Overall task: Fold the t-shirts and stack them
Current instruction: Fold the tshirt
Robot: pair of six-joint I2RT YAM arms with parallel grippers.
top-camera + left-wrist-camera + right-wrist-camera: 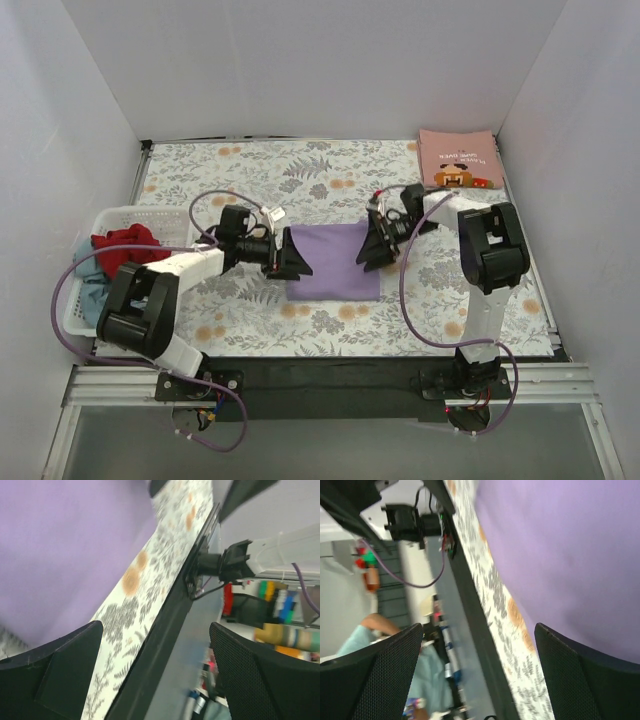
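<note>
A lavender-purple t-shirt (333, 261) lies folded into a rectangle in the middle of the floral cloth; it also fills the upper left of the left wrist view (65, 550) and the upper right of the right wrist view (570, 555). My left gripper (292, 256) hovers at its left edge, open, with nothing between the fingers. At the shirt's right edge my right gripper (374, 247) is open and empty too. A salmon-pink t-shirt (458, 158) with a brown cartoon print lies folded at the back right. Red (127, 245) and grey-blue (88, 262) t-shirts sit crumpled in the basket.
A white plastic basket (75, 305) stands at the left edge of the table. The floral table cloth (300, 175) covers the table, with a black front rail (330, 370) along its near edge. White walls close in the left, back and right sides.
</note>
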